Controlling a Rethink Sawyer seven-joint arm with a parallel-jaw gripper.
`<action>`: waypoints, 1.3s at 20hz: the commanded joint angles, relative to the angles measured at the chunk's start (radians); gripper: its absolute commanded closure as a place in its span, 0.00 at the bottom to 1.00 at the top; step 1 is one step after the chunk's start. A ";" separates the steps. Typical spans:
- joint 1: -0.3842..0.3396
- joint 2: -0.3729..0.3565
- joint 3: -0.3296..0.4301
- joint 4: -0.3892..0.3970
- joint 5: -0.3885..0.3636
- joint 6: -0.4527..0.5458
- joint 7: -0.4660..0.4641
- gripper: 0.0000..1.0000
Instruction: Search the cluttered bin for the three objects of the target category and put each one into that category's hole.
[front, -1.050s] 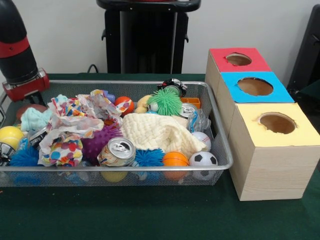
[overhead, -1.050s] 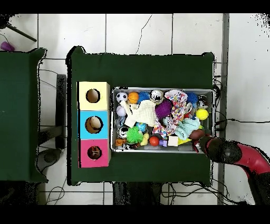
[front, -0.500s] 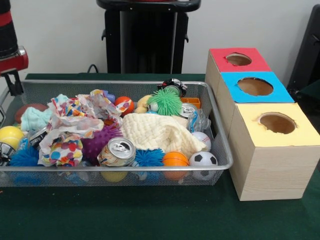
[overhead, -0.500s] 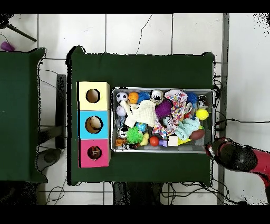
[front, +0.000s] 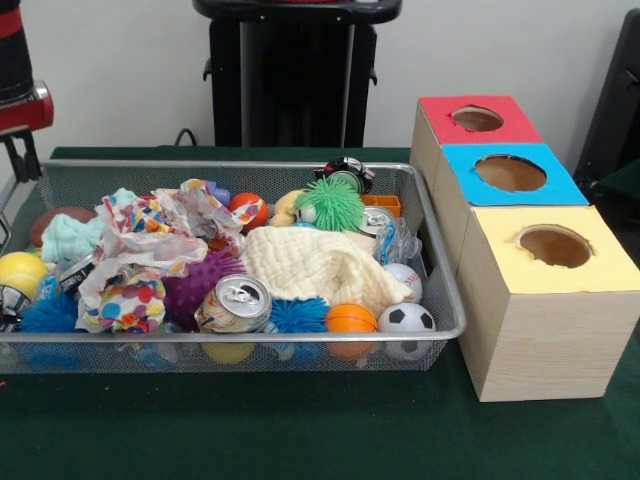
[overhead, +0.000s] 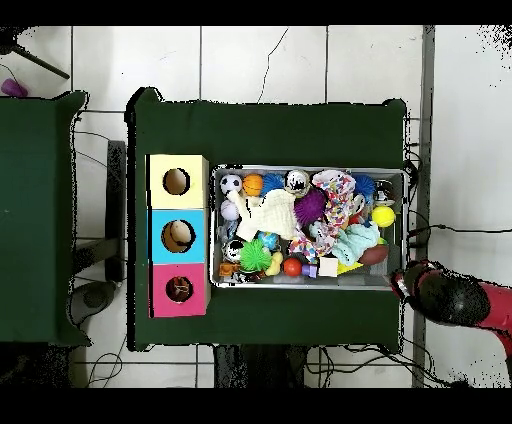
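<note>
My pincer (front: 22, 165) sits outside the silver wire-mesh bin (front: 300, 168) at its corner, closed and empty. Target category unknown; the orange rubber ball (front: 351, 318) by the front rim looks light, smooth, likely slippery: grip across its middle.

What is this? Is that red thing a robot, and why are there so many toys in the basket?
Yes, the red and black thing is a robot arm. One picture looks across the table; the other looks straight down from above. On the green table sits a wire basket full of balls, spiky toys, crumpled cloths and a drink can. Beside it stand three wooden boxes with red, blue and yellow tops, each with a round hole. The robot's job is to find certain toys and drop them in the right hole. Right now the arm is off at the basket's corner, and I can't see it holding anything.
</note>
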 joint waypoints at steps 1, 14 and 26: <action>0.020 0.065 0.049 0.012 -0.070 0.001 -0.281 1.00; 0.005 0.191 0.130 -0.007 -0.084 0.102 -0.621 1.00; 0.025 0.127 0.090 0.007 -0.039 0.016 -0.449 1.00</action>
